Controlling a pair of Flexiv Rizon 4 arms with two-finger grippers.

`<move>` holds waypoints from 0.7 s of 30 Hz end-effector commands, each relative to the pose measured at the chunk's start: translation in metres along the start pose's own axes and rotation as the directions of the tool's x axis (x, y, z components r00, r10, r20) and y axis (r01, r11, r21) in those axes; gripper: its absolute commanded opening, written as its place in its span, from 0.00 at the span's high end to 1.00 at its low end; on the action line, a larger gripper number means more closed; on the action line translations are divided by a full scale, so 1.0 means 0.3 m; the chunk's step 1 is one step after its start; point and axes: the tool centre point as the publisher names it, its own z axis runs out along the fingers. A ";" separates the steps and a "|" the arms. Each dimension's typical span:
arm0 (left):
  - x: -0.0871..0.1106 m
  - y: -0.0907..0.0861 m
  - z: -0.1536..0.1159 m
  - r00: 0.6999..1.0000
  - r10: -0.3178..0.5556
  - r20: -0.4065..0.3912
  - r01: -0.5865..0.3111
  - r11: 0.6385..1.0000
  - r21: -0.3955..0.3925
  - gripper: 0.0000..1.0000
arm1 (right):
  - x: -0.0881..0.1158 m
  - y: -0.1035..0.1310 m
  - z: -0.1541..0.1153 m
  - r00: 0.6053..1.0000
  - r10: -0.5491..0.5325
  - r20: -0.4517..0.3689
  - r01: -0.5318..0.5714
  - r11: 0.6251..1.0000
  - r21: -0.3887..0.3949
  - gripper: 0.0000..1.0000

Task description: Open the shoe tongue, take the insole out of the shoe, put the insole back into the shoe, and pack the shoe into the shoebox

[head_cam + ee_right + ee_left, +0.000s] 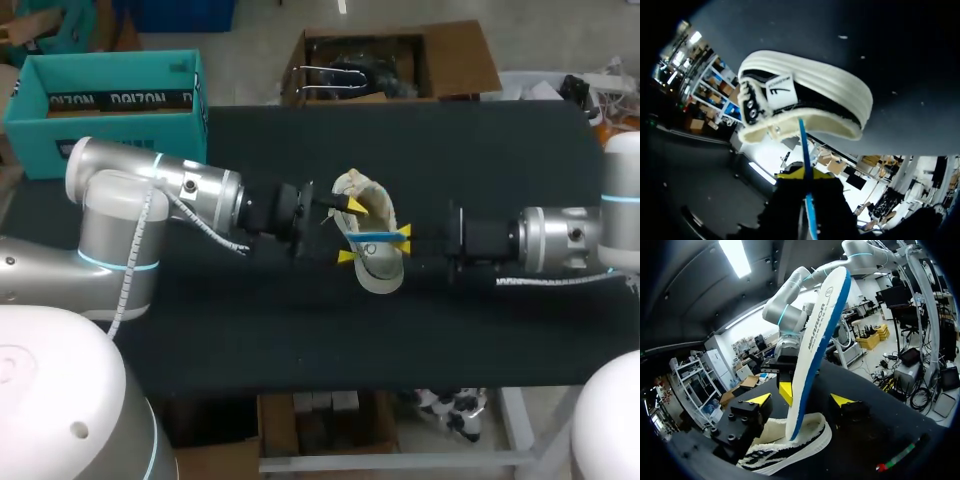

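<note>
1. The right gripper (403, 240) was clamped tight on the one insole (817, 340). It pinched the thin insole between its two yellow tips.
2. The insole was white with a blue edge. Its lower end sat down in the shoe (795, 442). The rest rose up out of the shoe, turned on its edge.
3. The left gripper (347, 231) was let loose, with its two fingers spread wide apart. The shoe lay low between them. I could not see both fingers pressing on it.
4. The two grippers faced each other across the shoe. The left one came in from the left side and the right one from the right side. I counted four yellow tips in all, two on each gripper.
5. There was one shoe. It was cream white with black marks, and it lay near the middle of the black table (300, 330).
6. There was one shoebox (110, 100). It was blue-green with its top open. It stood at the far left corner, well apart from the shoe.
7. There were two silver arms. The left arm (190, 190) and the right arm (560, 240) both lay low over the table.
</note>
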 end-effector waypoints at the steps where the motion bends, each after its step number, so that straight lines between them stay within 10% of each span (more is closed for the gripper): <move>1: -0.017 0.025 0.024 1.000 -0.005 -0.013 0.005 1.000 0.003 0.51 | 0.010 0.023 0.002 1.000 0.002 0.005 -0.003 1.000 0.011 1.00; 11: -0.029 0.058 0.030 1.000 -0.018 -0.023 0.017 1.000 -0.015 1.00 | 0.022 0.046 0.000 1.000 0.010 0.002 -0.010 1.000 0.013 1.00; 17: -0.027 0.064 0.027 0.999 -0.013 -0.038 0.012 1.000 -0.020 1.00 | 0.028 0.045 0.000 1.000 0.008 0.002 -0.008 1.000 0.017 1.00; 19: -0.024 0.067 0.026 0.999 -0.005 -0.046 0.004 1.000 -0.025 1.00 | 0.028 0.039 -0.001 1.000 0.006 0.003 -0.006 1.000 0.015 0.85; 21: -0.024 0.071 0.023 0.998 0.011 -0.064 -0.013 0.999 -0.032 1.00 | 0.028 0.031 -0.005 1.000 0.002 0.004 -0.003 1.000 0.011 0.24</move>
